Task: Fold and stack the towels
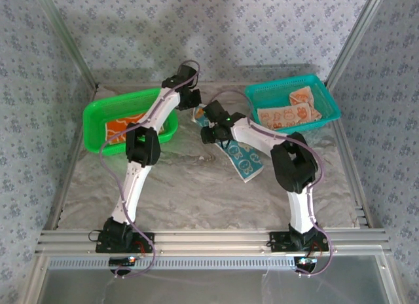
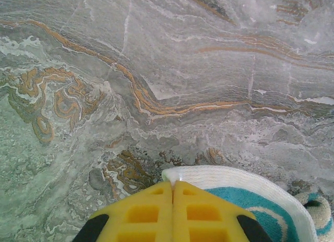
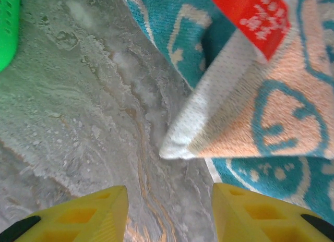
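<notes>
sitting at the far left, the green basket point(image 1: 98, 117) is holding an orange towel point(image 1: 121, 128), probably waiting its turn to be folded. just right of it, the left arm is reaching toward the far middle of the table point(image 1: 183, 186), and the left gripper point(image 2: 172, 185) is pressing its yellow fingers tight together right at the white hem of the teal towel point(image 2: 245, 195). the hem is emerging beside the tips, so it is likely being pinched to lift an edge, though whether cloth is actually caught between them i cannot tell. this towel is lying on the middle of the table, running diagonally from far left to near right, in open space where both arms can be working on it. over it the right gripper point(image 3: 169, 205) is hovering with its fingers well apart, clamping nothing, and facing a folded-over corner showing a peach underside and a red label point(image 3: 250, 15); it seems to be lining up on that corner. at the far right the teal basket point(image 1: 327, 97) is carrying peach towels point(image 1: 288, 114) lying flat, possibly the stack.
</notes>
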`<state>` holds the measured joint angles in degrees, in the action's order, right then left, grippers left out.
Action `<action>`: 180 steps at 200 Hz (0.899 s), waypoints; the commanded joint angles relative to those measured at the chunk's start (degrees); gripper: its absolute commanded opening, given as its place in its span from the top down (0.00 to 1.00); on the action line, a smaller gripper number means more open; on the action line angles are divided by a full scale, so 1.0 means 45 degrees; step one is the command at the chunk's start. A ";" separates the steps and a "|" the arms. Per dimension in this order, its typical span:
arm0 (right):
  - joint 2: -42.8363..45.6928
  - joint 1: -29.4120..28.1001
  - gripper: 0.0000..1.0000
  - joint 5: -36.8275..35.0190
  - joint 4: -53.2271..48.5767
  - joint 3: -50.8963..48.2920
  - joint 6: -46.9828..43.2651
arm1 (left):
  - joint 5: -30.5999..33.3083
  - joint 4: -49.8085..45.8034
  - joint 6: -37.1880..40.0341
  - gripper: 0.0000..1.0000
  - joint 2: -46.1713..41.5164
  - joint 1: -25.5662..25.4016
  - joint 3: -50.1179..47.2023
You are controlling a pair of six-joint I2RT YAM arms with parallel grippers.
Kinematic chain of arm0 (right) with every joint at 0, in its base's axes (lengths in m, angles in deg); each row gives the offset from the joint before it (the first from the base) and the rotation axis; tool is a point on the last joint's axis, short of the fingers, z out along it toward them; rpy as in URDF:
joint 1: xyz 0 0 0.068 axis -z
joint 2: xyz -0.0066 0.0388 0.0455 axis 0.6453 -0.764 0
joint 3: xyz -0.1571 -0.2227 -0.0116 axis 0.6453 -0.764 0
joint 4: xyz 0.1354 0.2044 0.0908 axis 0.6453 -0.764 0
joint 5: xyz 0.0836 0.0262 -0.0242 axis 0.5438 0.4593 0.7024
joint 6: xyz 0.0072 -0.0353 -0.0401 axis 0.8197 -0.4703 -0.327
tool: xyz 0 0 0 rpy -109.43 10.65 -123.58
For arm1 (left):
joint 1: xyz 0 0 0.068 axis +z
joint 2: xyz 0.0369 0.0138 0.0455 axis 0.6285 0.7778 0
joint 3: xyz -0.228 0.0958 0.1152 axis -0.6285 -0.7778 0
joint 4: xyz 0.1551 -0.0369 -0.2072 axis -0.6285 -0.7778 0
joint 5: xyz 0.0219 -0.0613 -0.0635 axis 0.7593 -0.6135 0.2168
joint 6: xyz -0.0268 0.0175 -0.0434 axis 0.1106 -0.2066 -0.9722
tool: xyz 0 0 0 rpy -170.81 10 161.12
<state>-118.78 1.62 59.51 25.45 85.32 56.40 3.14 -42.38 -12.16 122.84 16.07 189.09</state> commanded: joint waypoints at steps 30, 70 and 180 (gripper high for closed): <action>-0.1000 -0.0335 0.53 -0.2070 -0.0964 0.1260 -0.0444 | -0.0169 -0.0087 0.0054 1.00 -0.0414 -0.0006 -0.0006; -0.1497 -0.0277 0.54 -0.2246 -0.0893 0.1659 -0.0626 | -0.0181 -0.0106 0.0058 1.00 -0.0409 0.0009 -0.0001; -0.0389 0.0040 1.00 -0.2979 -0.0363 0.1016 -0.0894 | -0.0104 -0.0445 0.0097 1.00 -0.0821 0.0015 0.0033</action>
<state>-126.08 0.90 48.85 23.52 92.23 52.71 2.93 -42.55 -12.18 122.82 16.07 188.78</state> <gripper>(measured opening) 0.053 0.041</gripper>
